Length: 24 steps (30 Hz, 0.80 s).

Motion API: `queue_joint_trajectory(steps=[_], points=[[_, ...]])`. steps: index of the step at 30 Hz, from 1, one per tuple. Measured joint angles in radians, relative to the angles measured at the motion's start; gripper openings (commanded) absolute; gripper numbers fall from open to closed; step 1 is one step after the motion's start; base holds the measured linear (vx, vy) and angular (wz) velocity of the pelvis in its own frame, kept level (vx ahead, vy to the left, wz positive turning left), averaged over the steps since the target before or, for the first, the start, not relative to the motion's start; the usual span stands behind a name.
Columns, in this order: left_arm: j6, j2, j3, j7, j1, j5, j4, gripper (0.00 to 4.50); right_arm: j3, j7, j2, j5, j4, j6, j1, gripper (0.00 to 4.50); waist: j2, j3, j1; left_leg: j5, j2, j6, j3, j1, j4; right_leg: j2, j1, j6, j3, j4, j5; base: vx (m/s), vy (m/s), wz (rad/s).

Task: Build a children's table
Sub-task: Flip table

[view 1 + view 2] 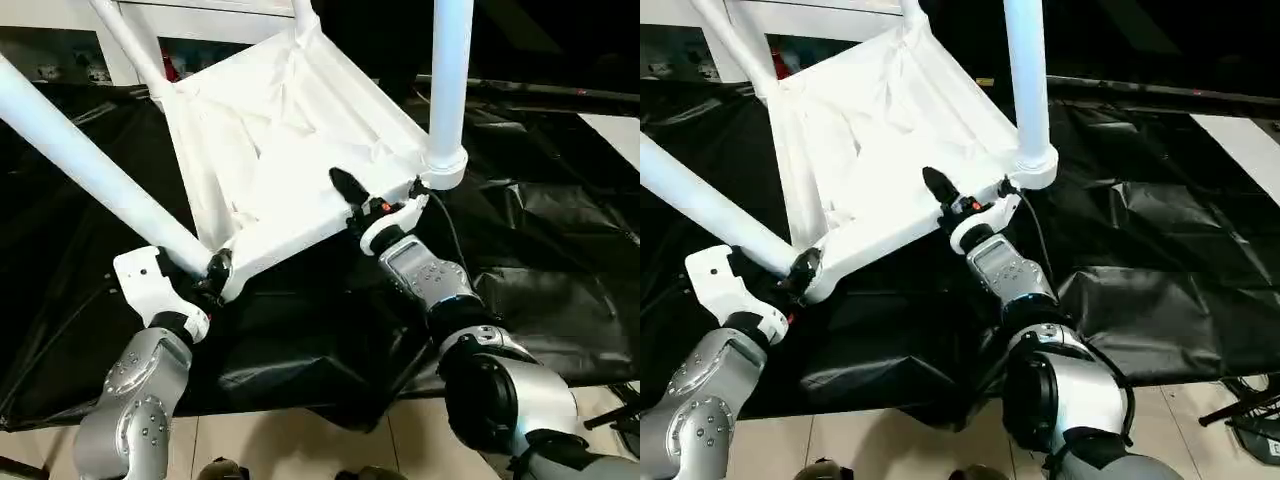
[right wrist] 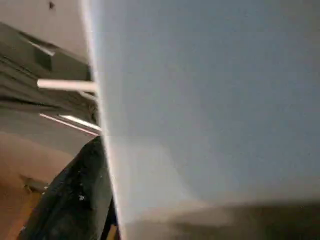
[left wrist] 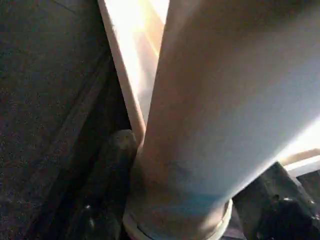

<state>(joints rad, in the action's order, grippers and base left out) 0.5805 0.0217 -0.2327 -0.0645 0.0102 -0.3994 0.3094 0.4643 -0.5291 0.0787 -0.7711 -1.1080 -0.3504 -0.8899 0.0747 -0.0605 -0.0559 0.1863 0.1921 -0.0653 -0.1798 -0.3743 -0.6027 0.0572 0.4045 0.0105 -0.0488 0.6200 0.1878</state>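
The children's table's white tabletop [image 1: 290, 150] is tilted up on the black-draped table with its ribbed underside facing me. Long white legs stand in its corner sockets: one [image 1: 90, 170] runs off to the upper left, another [image 1: 448, 80] rises at the right. My left gripper [image 1: 215, 270] is shut on the near-left leg [image 3: 225, 100] just above its socket, with a black finger [image 3: 117, 155] on each side. My right gripper [image 1: 375, 205] sits at the tabletop's near rim, just left of the right corner socket [image 1: 443, 168], with the white plastic [image 2: 210, 100] close against it.
Two further legs [image 1: 130, 40] point away at the back. Crumpled black cloth [image 1: 560, 230] covers the work table, and its front edge [image 1: 300, 400] hangs over light floor tiles. White furniture [image 1: 60, 40] stands behind at the upper left.
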Motion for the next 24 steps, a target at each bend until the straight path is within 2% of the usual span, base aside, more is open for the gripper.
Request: queue_joint_trajectory(steps=[7,10,12,14,15,18,21,24], points=[[0.003,-0.005,0.0,-0.001,0.003,0.0,0.0,2.56,0.003,-0.004,-0.005,0.004,-0.03,-0.014,-0.003,2.49,-0.005,-0.003,-0.001,0.0,0.0,0.0,0.0,0.0,0.0,0.0,0.0,0.0,0.0,0.002,0.0,0.0,0.0,0.0],[0.006,-0.006,0.0,-0.001,0.008,0.0,-0.001,2.56,0.012,-0.003,-0.01,0.005,-0.038,-0.012,-0.007,2.36,-0.006,-0.004,-0.004,0.0,0.0,0.0,0.0,0.0,-0.001,0.0,0.0,0.0,0.0,0.002,0.0,0.0,0.0,0.0],[0.008,-0.005,0.0,-0.006,0.013,0.0,-0.007,3.26,0.021,-0.001,-0.013,0.006,-0.046,-0.008,-0.012,2.07,-0.007,-0.005,-0.005,0.0,0.0,0.0,0.0,0.0,-0.001,0.0,0.0,0.0,0.0,0.003,0.0,0.0,0.0,0.0],[0.014,-0.003,-0.008,-0.023,0.018,-0.041,-0.009,3.26,0.029,0.008,-0.019,0.008,-0.049,0.001,-0.013,2.02,-0.007,-0.005,-0.007,0.0,0.0,0.0,0.0,0.0,-0.002,0.0,0.0,0.0,0.0,0.003,0.0,0.0,0.0,0.0],[0.015,0.008,-0.009,-0.042,0.025,-0.08,-0.006,3.28,0.043,0.02,-0.031,0.005,-0.056,0.01,-0.013,2.01,-0.007,-0.005,-0.015,0.0,0.0,0.0,0.0,0.0,-0.003,0.0,0.0,0.001,0.0,0.003,0.0,0.0,0.0,0.0],[0.015,0.002,-0.01,-0.054,0.04,-0.091,0.001,3.69,0.062,0.029,-0.037,-0.008,-0.075,0.012,-0.013,1.94,-0.012,-0.006,-0.021,0.0,0.0,0.0,-0.001,0.0,-0.003,0.001,0.0,0.001,0.001,0.004,0.0,0.0,0.0,0.0],[0.014,0.003,-0.013,-0.078,0.042,-0.12,0.001,3.81,0.08,0.038,-0.043,-0.012,-0.084,0.017,-0.013,1.93,-0.014,-0.008,-0.029,0.0,0.0,0.0,-0.001,0.0,-0.003,0.001,0.001,0.001,0.0,0.006,0.001,0.0,0.0,0.0],[0.018,-0.011,-0.016,-0.103,0.039,-0.14,0.001,4.12,0.089,0.05,-0.048,-0.016,-0.084,0.038,-0.016,1.93,-0.015,-0.008,-0.035,-0.001,0.0,0.0,-0.001,0.0,-0.003,0.001,0.001,0.002,0.0,0.006,0.001,0.0,0.0,0.0]])
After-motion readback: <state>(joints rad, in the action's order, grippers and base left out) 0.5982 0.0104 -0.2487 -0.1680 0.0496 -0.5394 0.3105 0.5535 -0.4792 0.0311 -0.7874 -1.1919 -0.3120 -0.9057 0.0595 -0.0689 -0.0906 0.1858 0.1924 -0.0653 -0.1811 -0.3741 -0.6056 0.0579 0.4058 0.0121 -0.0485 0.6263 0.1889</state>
